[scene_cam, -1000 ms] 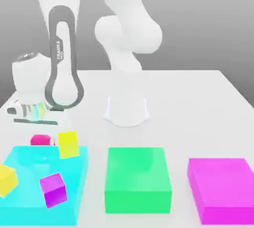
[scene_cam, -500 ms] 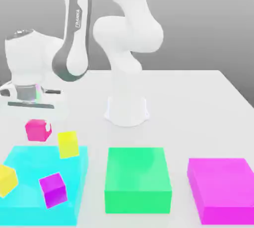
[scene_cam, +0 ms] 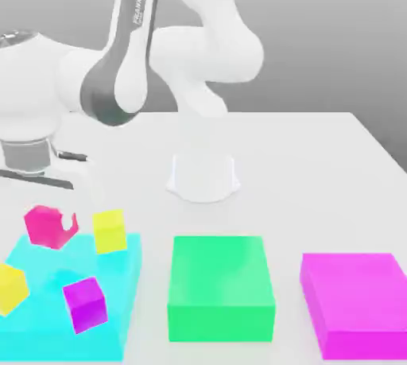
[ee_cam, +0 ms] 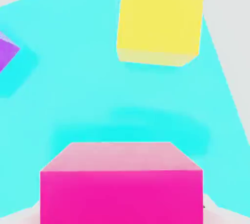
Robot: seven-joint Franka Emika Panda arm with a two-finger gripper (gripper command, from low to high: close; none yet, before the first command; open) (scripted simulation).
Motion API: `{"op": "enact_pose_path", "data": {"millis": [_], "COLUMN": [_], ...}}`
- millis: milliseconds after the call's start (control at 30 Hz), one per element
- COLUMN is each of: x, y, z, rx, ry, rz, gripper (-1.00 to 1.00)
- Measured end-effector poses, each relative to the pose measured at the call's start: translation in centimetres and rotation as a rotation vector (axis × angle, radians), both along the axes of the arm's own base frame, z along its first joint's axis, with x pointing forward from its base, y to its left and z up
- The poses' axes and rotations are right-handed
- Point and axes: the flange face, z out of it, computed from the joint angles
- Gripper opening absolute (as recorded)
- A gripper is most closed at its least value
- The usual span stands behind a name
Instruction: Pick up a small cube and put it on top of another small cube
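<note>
Exterior view: the pincer (scene_cam: 63, 220) is closing firmly on the hot-pink cube (scene_cam: 48, 227), likely light and rigid; opposite flat faces are offering the best hold.

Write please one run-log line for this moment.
gripper: shut on pink cube | cube: lifted, above cyan block | stacking: not yet done

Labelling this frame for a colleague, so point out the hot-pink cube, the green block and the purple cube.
Hot-pink cube (ee_cam: 121, 197): hand view, on its broad pink side.
Green block (scene_cam: 220, 270): exterior view, on its top.
Purple cube (scene_cam: 89, 308): exterior view, near its middle.
</note>
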Motion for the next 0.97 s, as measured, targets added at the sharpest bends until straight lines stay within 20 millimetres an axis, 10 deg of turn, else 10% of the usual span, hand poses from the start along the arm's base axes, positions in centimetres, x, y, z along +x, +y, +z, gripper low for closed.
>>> {"op": "enact_pose_path", "data": {"millis": [467, 600, 633, 833, 967], "x": [9.1, 10.0, 10.0, 9.9, 10.0], "y": [6.5, 7.1, 7.1, 7.1, 7.0], "z": [5.1, 1.1, -0.1, -0.7, 3.8], "rx": [-0.008, -0.010, -0.011, -0.012, -0.012], "ry": [0.012, 0.013, 0.013, 0.014, 0.014], "rz": [-0.200, -0.220, -0.223, -0.224, -0.226], "gripper": [-1.00, -1.00, 1.00, 1.00, 1.00]}}
